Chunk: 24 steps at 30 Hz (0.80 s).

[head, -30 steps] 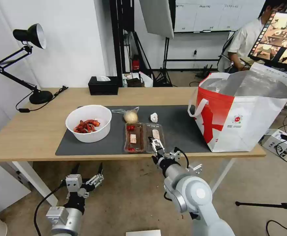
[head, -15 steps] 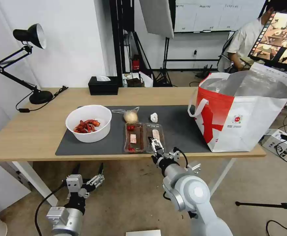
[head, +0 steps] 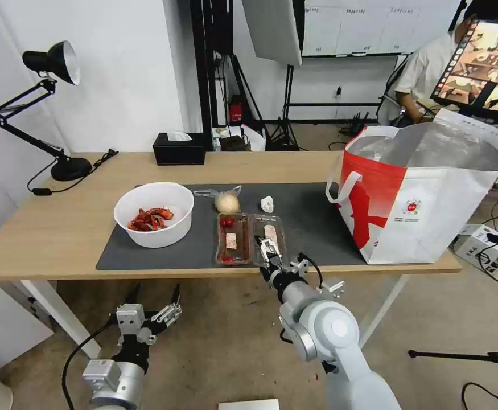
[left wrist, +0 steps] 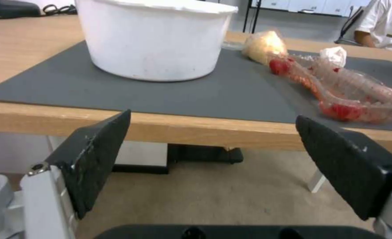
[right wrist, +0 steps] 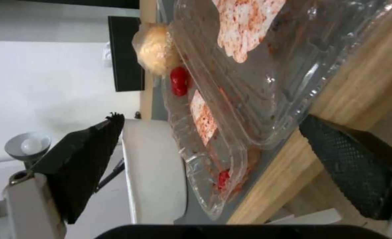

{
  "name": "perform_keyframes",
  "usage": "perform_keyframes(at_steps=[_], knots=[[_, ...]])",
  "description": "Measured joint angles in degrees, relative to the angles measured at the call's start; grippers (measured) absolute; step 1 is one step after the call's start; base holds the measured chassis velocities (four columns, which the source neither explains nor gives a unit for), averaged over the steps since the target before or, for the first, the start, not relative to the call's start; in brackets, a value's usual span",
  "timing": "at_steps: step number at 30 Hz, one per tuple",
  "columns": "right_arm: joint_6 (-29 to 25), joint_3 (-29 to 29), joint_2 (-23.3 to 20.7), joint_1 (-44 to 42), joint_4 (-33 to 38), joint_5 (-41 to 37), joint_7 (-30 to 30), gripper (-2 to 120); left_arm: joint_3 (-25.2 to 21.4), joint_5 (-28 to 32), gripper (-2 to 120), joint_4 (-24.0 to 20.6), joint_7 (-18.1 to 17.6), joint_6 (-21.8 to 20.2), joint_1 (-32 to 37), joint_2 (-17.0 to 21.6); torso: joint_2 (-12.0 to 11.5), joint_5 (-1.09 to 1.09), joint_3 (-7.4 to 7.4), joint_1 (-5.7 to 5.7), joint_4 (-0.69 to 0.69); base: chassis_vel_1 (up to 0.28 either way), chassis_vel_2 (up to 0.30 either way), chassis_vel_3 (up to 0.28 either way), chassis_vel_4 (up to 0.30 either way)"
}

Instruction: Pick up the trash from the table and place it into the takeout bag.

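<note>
At the far left of the surface (head: 44, 228) stood a black desk lamp (head: 49, 62). The left pincer (head: 152, 296) hung below the front edge, its jaws spread wide with nothing between them. On the dark grey mat (head: 311, 228) sat the white bowl (head: 153, 213) of red scraps, then the clear bag with a beige lump (head: 226, 201), with the clear clamshell tray (head: 250, 239) just in front of it and the crumpled tissue (head: 267, 203) beside. The right pincer (head: 268, 249) reached the tray's near edge at the surface's front, jaws apart, one above and one under the edge, not closed on the tray. The takeout bag (head: 425, 193) stood open at the right end.
</note>
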State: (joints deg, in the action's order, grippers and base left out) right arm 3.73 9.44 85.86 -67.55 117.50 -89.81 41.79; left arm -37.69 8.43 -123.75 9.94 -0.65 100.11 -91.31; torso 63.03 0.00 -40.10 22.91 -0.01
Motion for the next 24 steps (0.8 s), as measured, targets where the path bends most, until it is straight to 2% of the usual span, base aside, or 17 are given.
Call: perform_keyframes(at_steps=[24], knots=[[0.22,-0.15,0.03,0.31,-0.02,2.38,-3.55,100,0.02,0.03,100,0.66,0.44,0.95,0.33,-0.02,-0.01,0.00,-0.01,0.01,0.00,0.000,0.000,0.000,0.000]])
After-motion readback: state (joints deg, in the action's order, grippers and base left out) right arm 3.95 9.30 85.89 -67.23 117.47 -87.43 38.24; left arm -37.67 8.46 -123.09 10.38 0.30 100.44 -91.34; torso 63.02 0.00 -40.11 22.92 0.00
